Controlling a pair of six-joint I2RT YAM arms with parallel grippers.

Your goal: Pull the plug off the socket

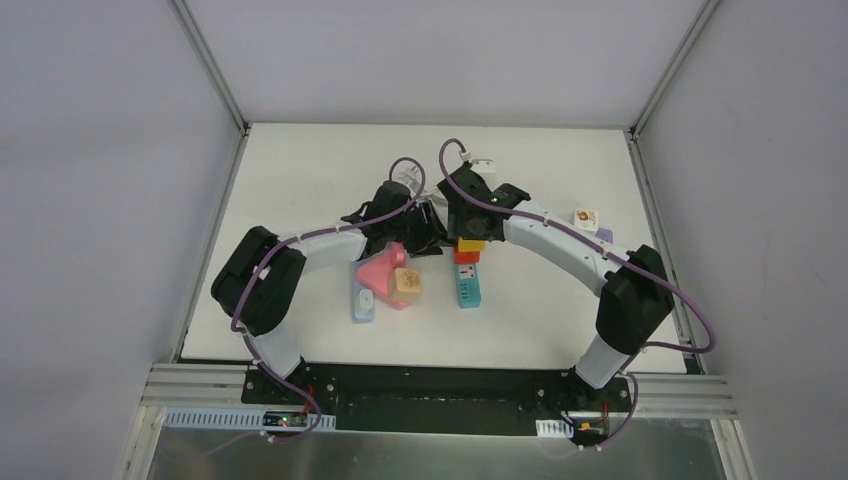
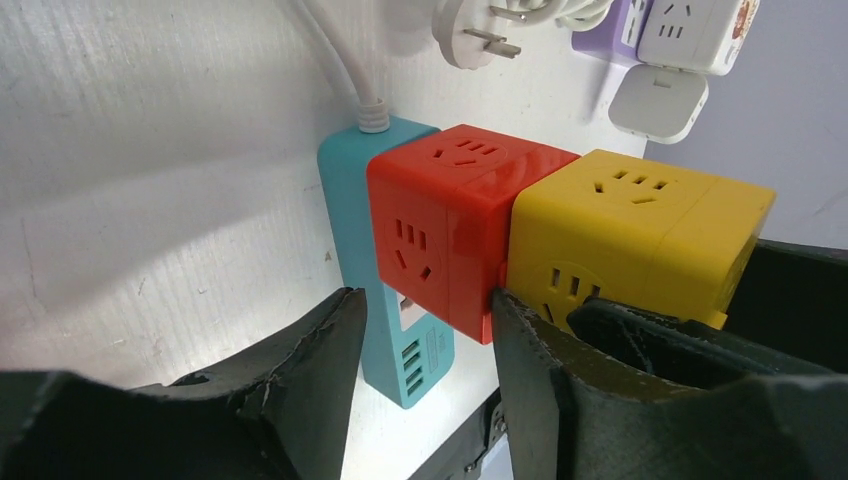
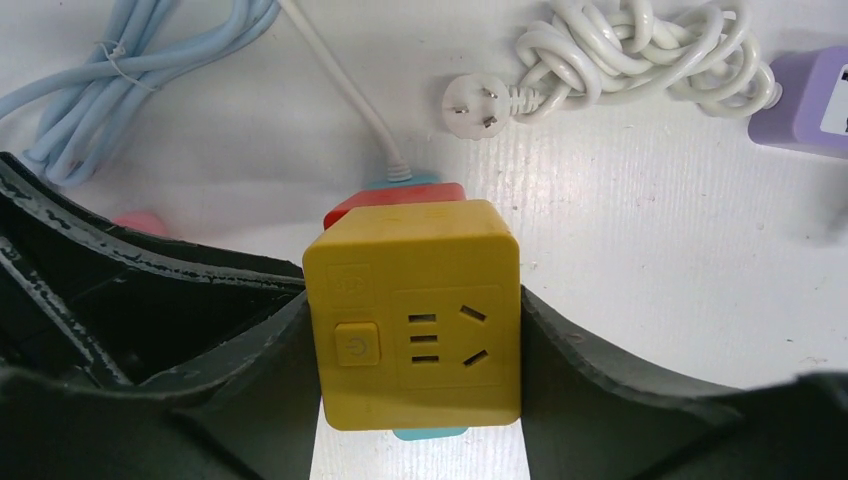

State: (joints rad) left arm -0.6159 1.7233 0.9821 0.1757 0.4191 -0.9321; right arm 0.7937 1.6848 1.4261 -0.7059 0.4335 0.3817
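A yellow socket cube (image 3: 412, 310) is plugged into a red socket cube (image 2: 450, 225), which sits on a teal power strip (image 2: 350, 190) lying on the white table. The stack also shows in the top view: the yellow cube (image 1: 470, 244), the red cube (image 1: 466, 257), the strip (image 1: 469, 287). My right gripper (image 3: 412, 300) is shut on the yellow cube, one finger on each side. My left gripper (image 2: 425, 300) is open. Its fingers straddle the red cube and the strip. Its right finger (image 2: 545, 380) touches the seam between red and yellow.
A pink block (image 1: 383, 268) with a wooden cube (image 1: 407, 284) and a small white-blue unit (image 1: 362, 300) lie left of the strip. A white plug with coiled cable (image 3: 640, 50), a purple cube (image 3: 800, 100), a white cube (image 1: 585, 218) and a light blue cable (image 3: 130, 70) lie behind.
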